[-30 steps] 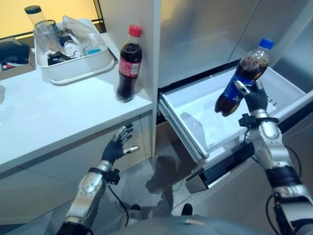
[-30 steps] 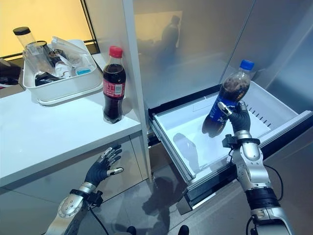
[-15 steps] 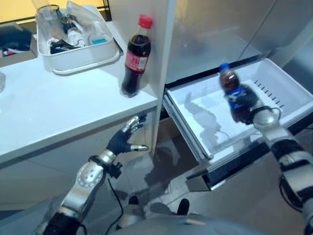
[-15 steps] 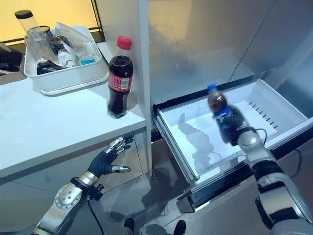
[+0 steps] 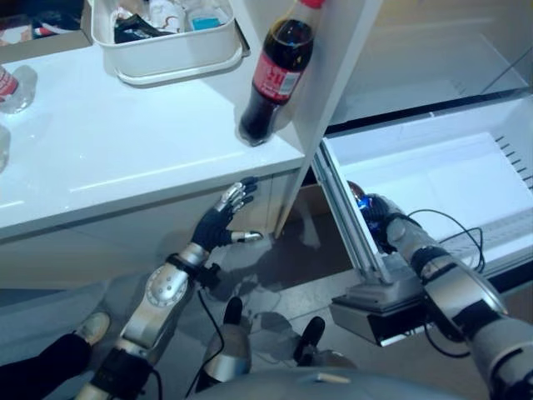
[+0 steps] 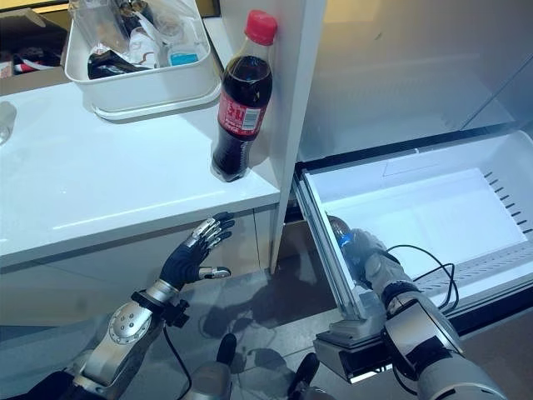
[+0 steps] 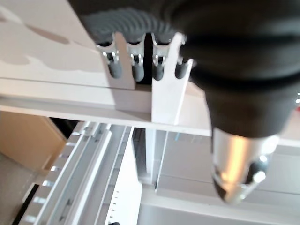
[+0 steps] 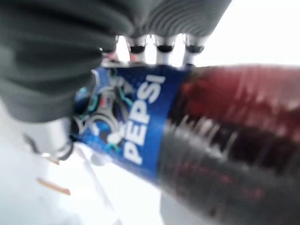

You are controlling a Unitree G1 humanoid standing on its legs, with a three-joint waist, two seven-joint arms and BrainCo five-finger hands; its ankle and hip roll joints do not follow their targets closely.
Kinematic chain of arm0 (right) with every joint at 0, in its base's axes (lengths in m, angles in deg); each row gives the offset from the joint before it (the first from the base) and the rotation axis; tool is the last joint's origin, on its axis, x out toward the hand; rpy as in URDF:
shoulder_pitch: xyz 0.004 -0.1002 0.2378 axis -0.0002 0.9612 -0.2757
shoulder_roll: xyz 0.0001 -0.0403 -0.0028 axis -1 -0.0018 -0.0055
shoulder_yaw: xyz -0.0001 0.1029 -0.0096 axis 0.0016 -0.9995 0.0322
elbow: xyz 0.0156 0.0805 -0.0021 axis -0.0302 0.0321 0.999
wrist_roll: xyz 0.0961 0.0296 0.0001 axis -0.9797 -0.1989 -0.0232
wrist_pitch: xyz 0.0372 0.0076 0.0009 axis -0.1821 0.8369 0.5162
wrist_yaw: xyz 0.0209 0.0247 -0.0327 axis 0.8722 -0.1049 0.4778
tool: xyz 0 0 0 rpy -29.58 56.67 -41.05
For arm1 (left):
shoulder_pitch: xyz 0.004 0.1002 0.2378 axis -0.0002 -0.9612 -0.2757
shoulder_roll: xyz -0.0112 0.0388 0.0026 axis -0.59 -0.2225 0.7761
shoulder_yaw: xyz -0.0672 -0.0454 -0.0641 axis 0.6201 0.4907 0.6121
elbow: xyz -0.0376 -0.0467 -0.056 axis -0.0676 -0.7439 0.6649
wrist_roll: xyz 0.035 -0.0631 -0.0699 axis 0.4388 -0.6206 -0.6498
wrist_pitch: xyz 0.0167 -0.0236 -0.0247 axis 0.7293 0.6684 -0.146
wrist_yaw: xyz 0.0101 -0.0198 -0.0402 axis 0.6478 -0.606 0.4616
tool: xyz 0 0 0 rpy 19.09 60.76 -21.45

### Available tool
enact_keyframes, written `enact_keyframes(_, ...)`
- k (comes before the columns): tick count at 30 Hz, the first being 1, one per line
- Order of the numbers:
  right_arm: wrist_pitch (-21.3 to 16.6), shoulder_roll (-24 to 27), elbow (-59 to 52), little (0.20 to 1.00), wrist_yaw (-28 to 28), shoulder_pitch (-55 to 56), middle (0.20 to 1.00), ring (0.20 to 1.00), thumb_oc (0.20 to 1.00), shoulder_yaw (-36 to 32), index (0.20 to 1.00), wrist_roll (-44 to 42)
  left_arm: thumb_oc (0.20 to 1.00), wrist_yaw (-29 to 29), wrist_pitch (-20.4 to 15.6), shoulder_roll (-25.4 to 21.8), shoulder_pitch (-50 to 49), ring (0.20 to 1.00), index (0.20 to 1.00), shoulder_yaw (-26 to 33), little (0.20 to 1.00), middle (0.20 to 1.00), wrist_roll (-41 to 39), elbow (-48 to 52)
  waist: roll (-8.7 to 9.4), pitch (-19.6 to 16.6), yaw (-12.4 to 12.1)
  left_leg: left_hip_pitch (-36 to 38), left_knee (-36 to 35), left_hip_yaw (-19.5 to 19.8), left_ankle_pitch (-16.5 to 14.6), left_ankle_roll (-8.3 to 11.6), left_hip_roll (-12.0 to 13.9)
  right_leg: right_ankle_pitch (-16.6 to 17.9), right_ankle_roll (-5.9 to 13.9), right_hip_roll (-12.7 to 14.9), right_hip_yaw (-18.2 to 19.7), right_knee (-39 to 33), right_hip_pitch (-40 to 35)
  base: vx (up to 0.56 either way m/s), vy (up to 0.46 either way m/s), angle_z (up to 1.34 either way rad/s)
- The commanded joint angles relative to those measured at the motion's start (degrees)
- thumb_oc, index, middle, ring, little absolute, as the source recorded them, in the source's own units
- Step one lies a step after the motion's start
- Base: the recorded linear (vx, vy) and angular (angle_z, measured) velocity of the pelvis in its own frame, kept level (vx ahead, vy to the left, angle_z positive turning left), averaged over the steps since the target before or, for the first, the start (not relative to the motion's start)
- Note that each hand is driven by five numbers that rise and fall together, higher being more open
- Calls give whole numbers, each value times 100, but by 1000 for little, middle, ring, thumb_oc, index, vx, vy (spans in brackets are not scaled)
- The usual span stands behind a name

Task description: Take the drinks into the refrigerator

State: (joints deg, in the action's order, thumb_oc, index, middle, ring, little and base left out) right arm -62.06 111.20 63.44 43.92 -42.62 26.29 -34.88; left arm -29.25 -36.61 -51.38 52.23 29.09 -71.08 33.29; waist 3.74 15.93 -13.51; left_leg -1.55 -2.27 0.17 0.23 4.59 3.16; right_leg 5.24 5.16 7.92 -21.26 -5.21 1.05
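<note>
The right hand [image 6: 366, 250] is gripping a blue-labelled cola bottle [image 8: 187, 136] with its fingers wrapped around the label band, and it is holding the bottle low, right at the near left corner of the open refrigerator drawer [image 6: 433, 208], just inside the drawer's left rail. My judgement is that the risk is sitting here: the bottle is lying so close to the rail that it could be knocking against it or wedging at the corner, and letting go now could be sending it rolling across the bare drawer floor. The bottle itself is looking nearly full of dark cola, smooth and round, so it is likely to be slipping if the grip is loosening.

Left of the drawer, the left hand [image 5: 223, 223] is hanging under the white counter [image 5: 125, 167] edge with fingers spread and straight, holding nothing. Farther back from the drawer, a red-capped cola bottle [image 6: 240, 100] is standing upright on the counter against the refrigerator's side panel, not yet put away. Beyond it, a white tub [image 6: 141, 83] of odds and ends is resting on the counter.
</note>
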Motion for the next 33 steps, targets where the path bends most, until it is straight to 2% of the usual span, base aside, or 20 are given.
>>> enact_keyframes(1,-90,-557,-4,200,448,-55,200,200,200,655,200,607,1000,113,-286,67,82,1000,1000,-58,1000,1000,-85,798,-186,190,-291,-139,-218,52,6,-539,-486,-131,121,5,102,667,246,-25,19,6)
enact_keyframes(3,-99,-786,-74,200,547,-41,200,200,200,732,200,585,1000,144,-277,89,31,1000,1000,-9,1000,1000,-66,795,-210,210,-286,-164,-224,82,13,-543,-492,-136,116,27,81,676,274,0,0,0)
enact_keyframes(4,-121,-887,-151,275,584,-24,275,275,275,733,275,511,1000,169,-273,86,19,1000,1000,30,1000,1000,-44,783,-225,224,-283,-168,-226,82,14,-543,-494,-136,114,36,75,683,292,-43,14,0)
enact_keyframes(5,-121,-988,-188,1000,583,29,1000,1000,1000,606,1000,261,1000,181,-261,49,9,1000,1000,75,1000,1000,6,816,-253,255,-272,-176,-232,97,23,-547,-502,-134,110,54,77,685,301,-61,20,0)
enact_keyframes(7,-130,-1026,-210,1000,560,28,1000,1000,1000,574,1000,187,1000,195,-258,24,20,1000,1000,93,1000,1000,49,839,-266,269,-269,-176,-234,105,31,-548,-508,-132,111,62,70,686,301,-42,17,2)
enact_keyframes(8,-160,-967,-258,1000,412,-16,1000,1000,1000,280,1000,-356,1000,250,-271,-68,47,1000,1000,86,1000,1000,252,825,-292,271,-239,-135,-249,109,27,-550,-508,-130,114,80,66,692,282,0,0,0)
enact_keyframes(11,-242,-850,-418,1000,336,11,1000,1000,1000,21,1000,-884,1000,285,-289,-184,77,1000,1000,128,1000,1000,513,848,-290,252,-173,-103,-258,90,14,-553,-515,-115,126,97,89,699,280,-10,26,0)
enact_keyframes(12,-365,-815,-674,1000,125,221,1000,1000,1000,-381,1000,-1636,1000,319,-307,-188,69,1000,1000,101,1000,1000,561,725,-292,227,-95,1,-251,41,-61,-559,-515,-139,133,91,139,732,243,0,0,0)
enact_keyframes(13,-362,-806,-682,1000,127,225,1000,1000,1000,-387,1000,-1640,1000,320,-311,-188,79,1000,1000,92,1000,1000,561,719,-285,215,-97,-27,-262,44,-22,-567,-528,-107,133,102,135,717,266,-6,33,2)
enact_keyframes(15,-477,-582,-1181,1000,37,373,1000,1000,1000,-669,1000,-2199,1000,315,-327,-214,52,1000,1000,89,1000,1000,595,618,-252,181,-16,53,-261,-14,-62,-576,-525,-107,137,92,194,726,242,-1,16,-4)
enact_keyframes(16,-664,-124,-2239,1000,-26,838,1000,1000,1000,-1059,1000,-2704,1000,296,-319,-243,-73,1000,1000,196,1000,1000,578,557,-181,146,133,167,-247,-103,-142,-580,-502,-131,141,62,291,758,202,0,10,-6)
enact_keyframes(17,-645,-111,-2274,1000,-24,866,1000,1000,1000,-1071,1000,-2703,1000,295,-320,-242,-72,1000,1000,183,1000,1000,577,557,-176,128,126,141,-258,-104,-104,-586,-514,-99,141,72,290,742,224,19,-10,-6)
enact_keyframes(18,-813,237,-3221,1000,-144,1332,1000,1000,1000,-1523,1000,-2951,1000,238,-330,-273,-166,1000,1000,220,1000,1000,597,483,-118,109,252,243,-244,-173,-184,-588,-489,-139,146,42,354,772,171,-6,-15,-12)
enact_keyframes(19,-874,373,-3579,1000,-136,1623,1000,1000,1000,-1759,1000,-3011,1000,195,-329,-271,-191,1000,1000,196,1000,1000,555,425,-82,61,308,248,-257,-189,-160,-596,-498,-114,145,43,370,754,181,8,-19,-19)
enact_keyframes(21,-941,483,-3851,1000,-164,1808,1000,1000,1000,-1993,1000,-3097,1000,150,-315,-259,-215,1000,1000,198,1000,1000,488,369,-58,36,381,274,-259,-209,-175,-599,-497,-116,147,32,390,751,178,4,-17,-19)
enact_keyframes(23,-1135,800,-5068,1000,-212,2504,1000,1000,1000,-2841,1000,-3294,1000,7,-299,-249,-290,1000,1000,238,1000,1000,382,301,-8,-30,530,393,-247,-284,-278,-612,-471,-179,148,-15,474,762,99,31,-36,-7)
enact_keyframes(26,-1253,831,-5521,1000,-256,2895,1000,1000,1000,-3334,1000,-3440,1000,-68,-262,-237,-318,1000,1000,227,1000,1000,355,228,23,-91,614,425,-259,-318,-269,-626,-478,-158,146,-24,506,743,94,32,-29,-21)
enact_keyframes(27,-1437,816,-6110,1000,-257,3194,1000,1000,1000,-3780,1000,-3638,1000,-136,-230,-195,-347,1000,1000,275,1000,1000,346,185,44,-135,740,485,-265,-367,-309,-636,-467,-180,139,-56,559,746,76,40,-26,-23)
enact_keyframes(30,-1613,803,-6611,1000,-270,3565,1000,1000,1000,-4387,1000,-3870,1000,-227,-222,-190,-353,1000,1000,311,1000,1000,415,172,46,-225,884,570,-269,-438,-363,-633,-451,-208,134,-107,638,738,42,45,-16,-21)
enact_keyframes(33,-1693,810,-6892,1000,-334,3688,1000,1000,1000,-4697,1000,-3953,1000,-266,-204,-166,-310,1000,1000,331,1000,1000,403,139,45,-268,949,618,-272,-488,-394,-627,-433,-216,135,-141,701,724,22,35,-11,-19)
